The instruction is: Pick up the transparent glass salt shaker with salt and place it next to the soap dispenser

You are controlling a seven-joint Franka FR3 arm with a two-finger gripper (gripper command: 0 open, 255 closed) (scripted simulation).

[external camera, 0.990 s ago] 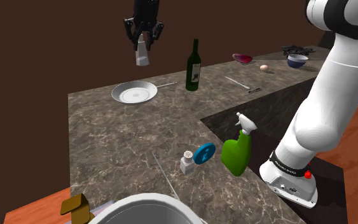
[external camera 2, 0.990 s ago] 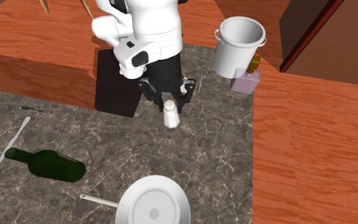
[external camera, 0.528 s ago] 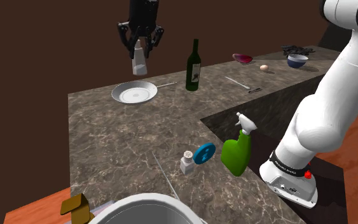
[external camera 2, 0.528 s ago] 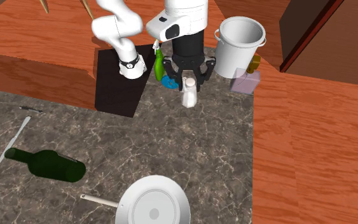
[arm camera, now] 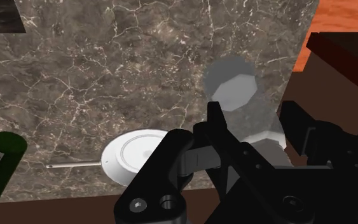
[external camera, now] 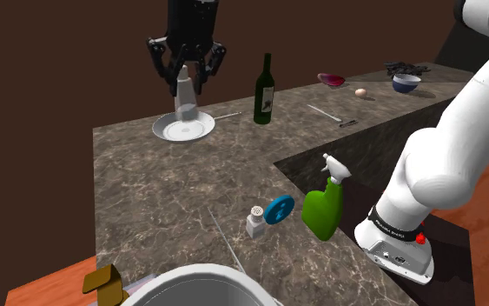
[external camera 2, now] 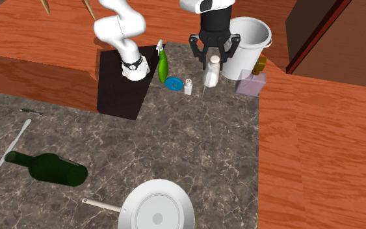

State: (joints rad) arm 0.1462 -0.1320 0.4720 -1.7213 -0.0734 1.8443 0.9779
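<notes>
I have a dark marbled counter (external camera: 173,182). Far off, on the shoulder view's left, lies a white pan (external camera 2: 156,211), with a green wine bottle (external camera: 264,91) upright to its right. Nearer stand a small white shaker (external camera: 255,222), a blue disc (external camera: 279,210) and a green spray bottle (external camera: 323,209) side by side. Nearest are a white pot (external camera 2: 243,39) and, just beside it, a lilac soap dispenser (external camera 2: 250,83).

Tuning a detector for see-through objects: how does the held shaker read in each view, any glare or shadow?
Shoulder view: dim, shaker in the claw grey against the dark wall, no glare. Second exterior view: brighter, whitish against the counter. Wrist view: counter shows faintly through it; no shadow.
</notes>
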